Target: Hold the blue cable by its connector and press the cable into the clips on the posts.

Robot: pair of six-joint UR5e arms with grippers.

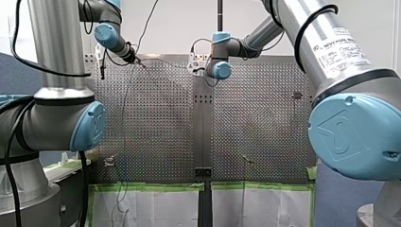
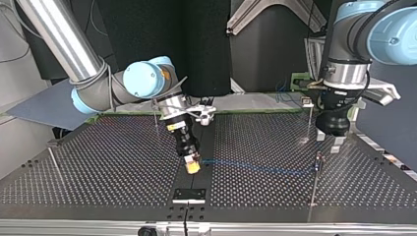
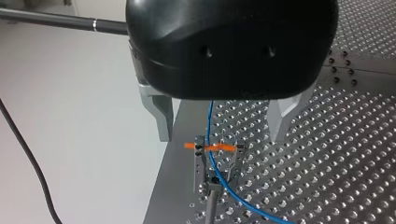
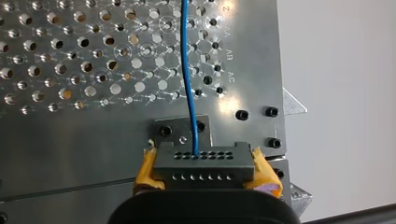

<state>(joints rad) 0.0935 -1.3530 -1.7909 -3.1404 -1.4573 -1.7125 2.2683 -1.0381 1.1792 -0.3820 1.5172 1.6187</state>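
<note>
The connector (image 4: 204, 161) is pinched by the yellow-padded right pincer (image 4: 204, 171); the blue cable (image 4: 189, 84) is stretched over the bench (image 4: 70, 140) to a clip (image 3: 200, 156), seemingly seated there, while the left pincer (image 3: 222, 133) is seen spread just above it.

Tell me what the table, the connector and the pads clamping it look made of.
The table: metal, likely aluminium, dull brushed grey with drilled holes. The connector: matte dark grey, probably moulded plastic, with rows of small holes. The pads: yellow-orange, wrinkled at the edges, so seemingly soft tape or rubber; I cannot tell which.
</note>
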